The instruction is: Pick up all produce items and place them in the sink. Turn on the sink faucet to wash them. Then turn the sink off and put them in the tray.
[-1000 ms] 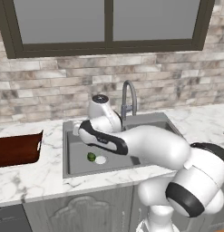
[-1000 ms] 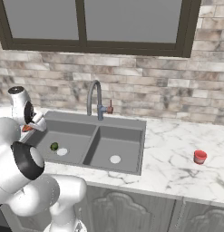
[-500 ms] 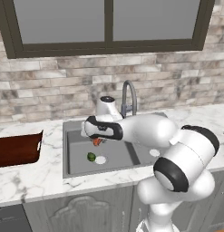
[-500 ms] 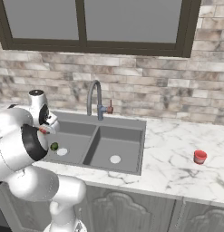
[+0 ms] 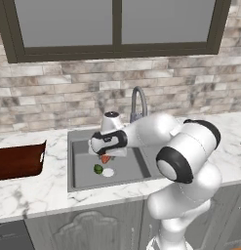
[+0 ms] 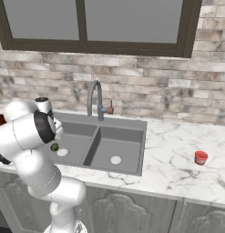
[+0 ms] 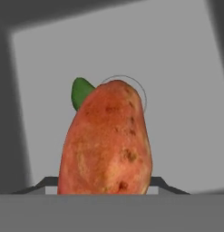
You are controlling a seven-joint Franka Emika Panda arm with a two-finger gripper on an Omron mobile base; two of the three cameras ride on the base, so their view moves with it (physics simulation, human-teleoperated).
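End effector (image 5: 106,157) clamps the orange-red vegetable (image 7: 106,142) over the sink's (image 5: 83,178) left basin, lime (image 5: 98,169) lying below. It looks firm, light, tapered; gripping mid-body seems safest.

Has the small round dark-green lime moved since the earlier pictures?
No. The small round dark-green lime rests beside the same round pale drain of the left basin.

Below the held orange-red vegetable (image 7: 106,140), the lime (image 5: 98,169) lies beside the drain (image 5: 108,172); basin floor around stays free.
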